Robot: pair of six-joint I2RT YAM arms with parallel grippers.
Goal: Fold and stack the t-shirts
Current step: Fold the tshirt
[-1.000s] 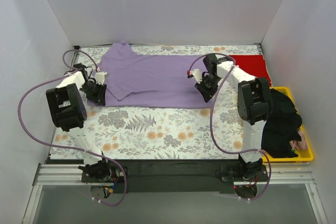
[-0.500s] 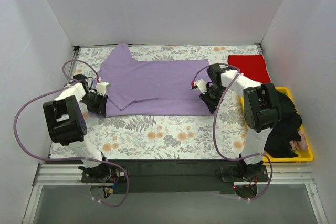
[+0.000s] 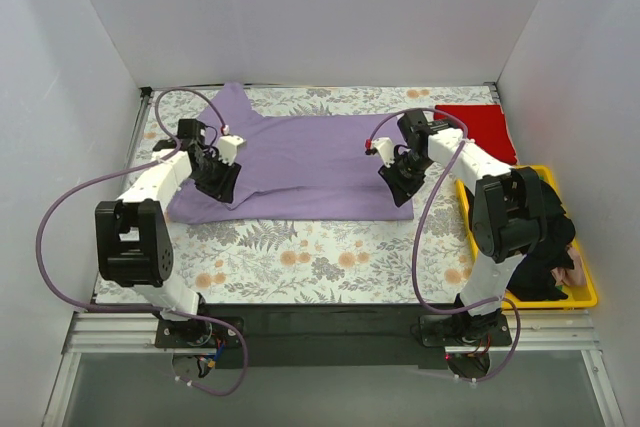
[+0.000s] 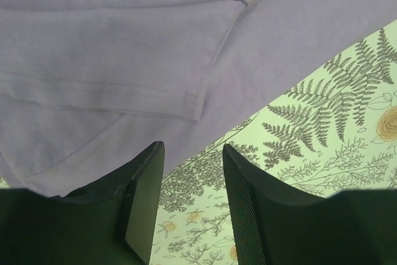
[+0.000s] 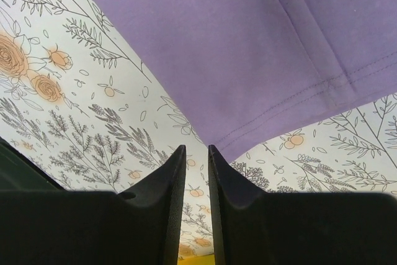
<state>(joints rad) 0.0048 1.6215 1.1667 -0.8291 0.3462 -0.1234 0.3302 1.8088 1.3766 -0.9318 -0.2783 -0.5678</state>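
Observation:
The lavender-purple t-shirt lies spread flat across the floral cloth, one sleeve folded in over its body. My left gripper hovers over the shirt's near-left part; in the left wrist view it is open and empty, with the shirt's hem just beyond its tips. My right gripper is at the shirt's near-right corner; in the right wrist view it has its jaws a narrow gap apart with nothing between them, and the shirt corner lies just past the tips. The red t-shirt lies folded at the far right.
The grey-and-orange floral cloth covers the table. A yellow tray holding dark clothing stands at the right edge. White walls close in on the left, back and right.
The left gripper has let go of the shirt's left edge and moved right and up, over the shirt. The right gripper has shifted slightly nearer. The shirt's near-left corner now lies flat.

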